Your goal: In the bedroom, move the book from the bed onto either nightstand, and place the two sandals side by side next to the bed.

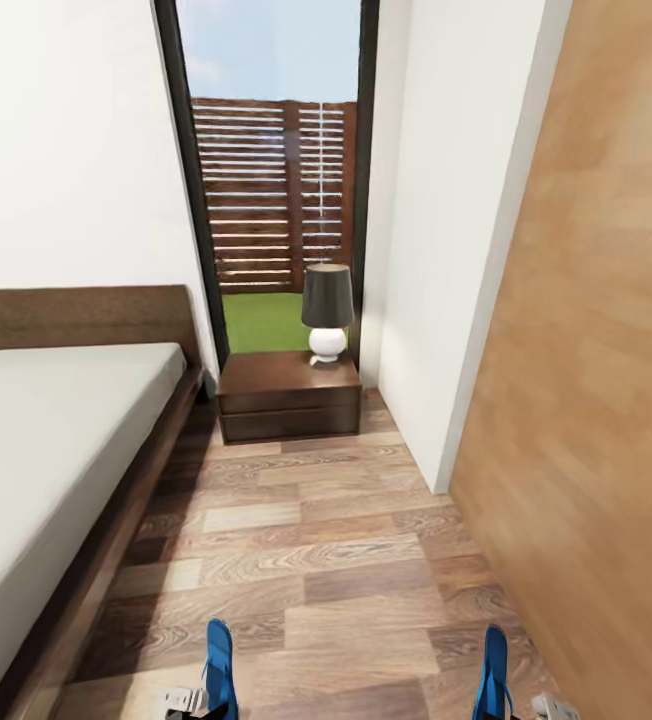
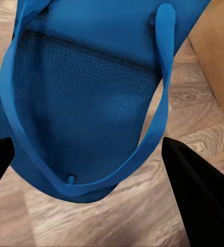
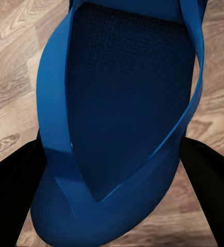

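While the robot faces the far window, each arm has a blue sandal up off the floor (image 1: 316, 540): the left sandal (image 1: 219, 668) sits at the near edge beside the bed (image 1: 56, 440), the right sandal (image 1: 492, 672) is well apart from it, over by the wood-panelled wall (image 1: 586, 400) on the right.

From the left wrist, the left claw (image 2: 86, 170) has its black fingers (image 2: 194, 190) set wide on either side of the sandal's toe end, and the sole hangs between them; I honestly can't tell if they're pinching it or just framing it. The right claw (image 3: 112, 180) is a similar story, though its fingers (image 3: 14, 180) look like they touch the sole's edges, so I'd guess that one's gripped, but I can't say for sure.

Both sandals stand on edge with their long axes running near-to-far, roughly parallel to the bed's side rail. That's the bit that matters, I think: they already point the same way, so the right one just needs to come left next to its mate, then both go down flat by the bed. Left arm is the nearer one to the bed.

No book anywhere I can see. The nightstand (image 1: 288, 385) is at the far end with a lamp (image 1: 327, 310) on it.
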`<state>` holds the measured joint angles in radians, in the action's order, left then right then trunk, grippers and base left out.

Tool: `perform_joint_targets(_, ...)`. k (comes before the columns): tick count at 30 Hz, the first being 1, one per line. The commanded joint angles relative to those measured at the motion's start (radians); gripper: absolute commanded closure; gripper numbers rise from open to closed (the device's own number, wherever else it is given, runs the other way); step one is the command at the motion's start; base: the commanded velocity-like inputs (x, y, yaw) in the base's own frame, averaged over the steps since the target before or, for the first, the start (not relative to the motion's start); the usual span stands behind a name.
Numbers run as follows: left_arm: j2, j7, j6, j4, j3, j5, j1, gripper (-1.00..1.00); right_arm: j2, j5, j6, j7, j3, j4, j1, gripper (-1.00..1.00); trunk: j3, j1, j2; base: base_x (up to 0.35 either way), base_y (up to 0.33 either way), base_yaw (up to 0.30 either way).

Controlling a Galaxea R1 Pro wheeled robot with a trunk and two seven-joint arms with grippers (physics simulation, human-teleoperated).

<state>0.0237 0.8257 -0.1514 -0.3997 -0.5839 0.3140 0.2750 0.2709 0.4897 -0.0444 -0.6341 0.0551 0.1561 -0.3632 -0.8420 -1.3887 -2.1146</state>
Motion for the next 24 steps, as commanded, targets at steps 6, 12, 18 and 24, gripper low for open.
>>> perform_joint_targets(6,-0.001,0.005,-0.007,0.0,-0.008,0.01,0.001,1.0,0.001,0.011,-0.005,-0.002,0.005,0.0,-0.001,1.0,-0.001,0.0,0.0,0.329,0.0,0.0)
perform_joint_targets(12,-0.001,0.005,-0.007,-0.001,-0.008,0.01,0.001,1.0,0.001,0.01,-0.005,-0.002,0.005,0.0,-0.001,1.0,-0.001,0.0,0.0,0.329,0.0,0.0)
perform_joint_targets(18,-0.001,0.006,-0.007,0.0,-0.008,0.01,0.001,1.0,0.001,0.011,-0.005,-0.002,0.005,0.0,-0.001,1.0,-0.001,0.0,0.0,0.329,0.0,0.0)
perform_joint_targets(24,-0.001,0.006,-0.007,0.0,-0.008,0.01,0.001,1.0,0.001,0.011,-0.005,-0.002,0.005,0.0,-0.001,1.0,-0.001,0.0,0.0,0.329,0.0,0.0)
